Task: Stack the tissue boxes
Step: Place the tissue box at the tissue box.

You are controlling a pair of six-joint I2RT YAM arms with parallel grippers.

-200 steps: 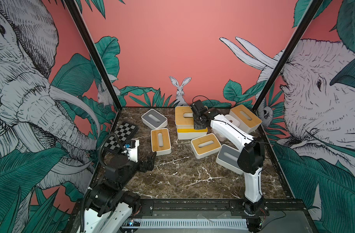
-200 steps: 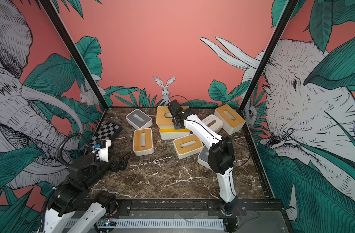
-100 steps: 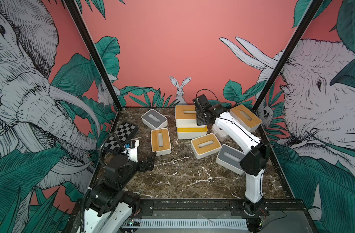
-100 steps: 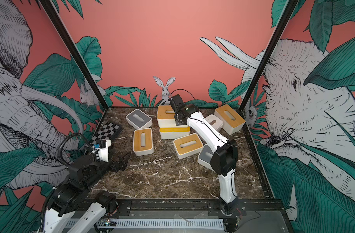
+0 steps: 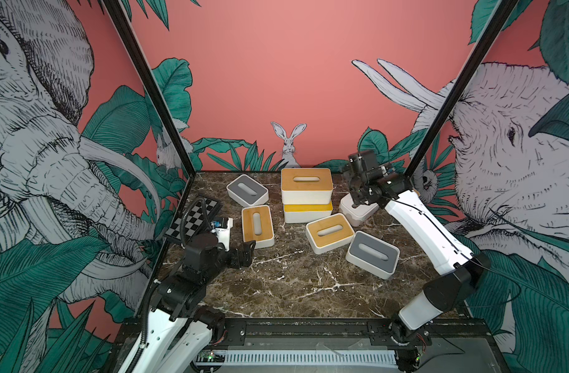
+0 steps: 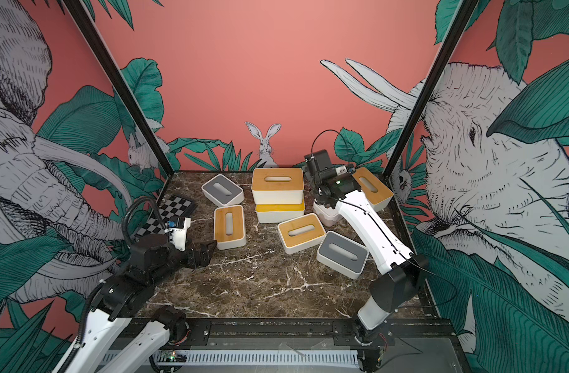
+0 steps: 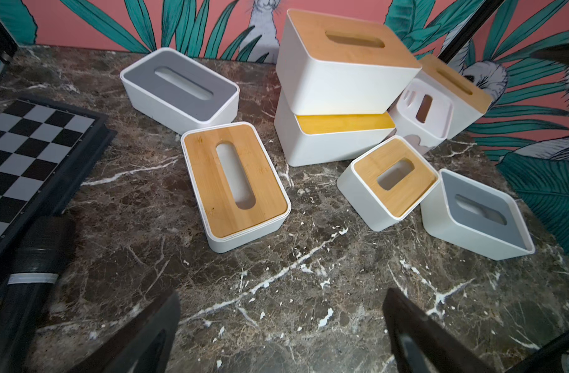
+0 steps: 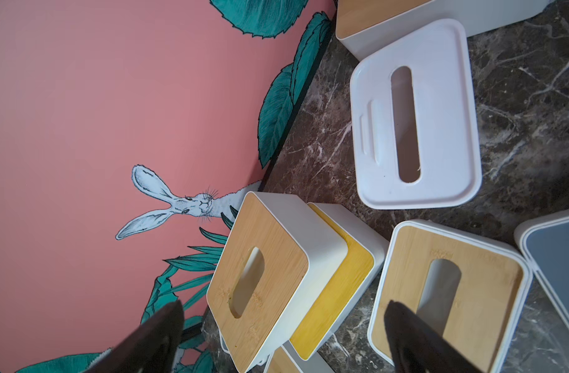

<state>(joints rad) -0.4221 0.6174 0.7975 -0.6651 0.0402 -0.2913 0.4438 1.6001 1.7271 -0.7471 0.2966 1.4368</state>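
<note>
The right fingers (image 8: 415,342) stood spread wide with nothing between them. They hung over the white box (image 5: 360,214) at the back of the desk (image 5: 292,284), just beside the stack. The left fingers (image 7: 140,339) were likewise spread and empty. They were well up over the near left of the desk, close to the checkerboard panel (image 7: 34,155) and apart from every box.

The stack had two levels. A bamboo-lidded upper box (image 5: 305,189) sat on a yellow-lidded lower box (image 5: 307,214). It was skewed and shifted toward the back wall, so a strip of the lower lid showed in front. By that, one placement looked done and let go, though loosely aligned.

Six boxes lay singly on the desk:
- a rear grey-lidded box (image 5: 247,193);
- a left bamboo-lidded box (image 5: 257,227) in front of it;
- an angled middle bamboo-lidded box (image 5: 330,234);
- a near grey-lidded box (image 5: 372,255) close against the middle one;
- the white box;
- a corner bamboo-lidded box (image 6: 373,187) at the back right.

Most of the stacking therefore remained. The white box beneath the right fingers seemed the likeliest next pick.
</note>
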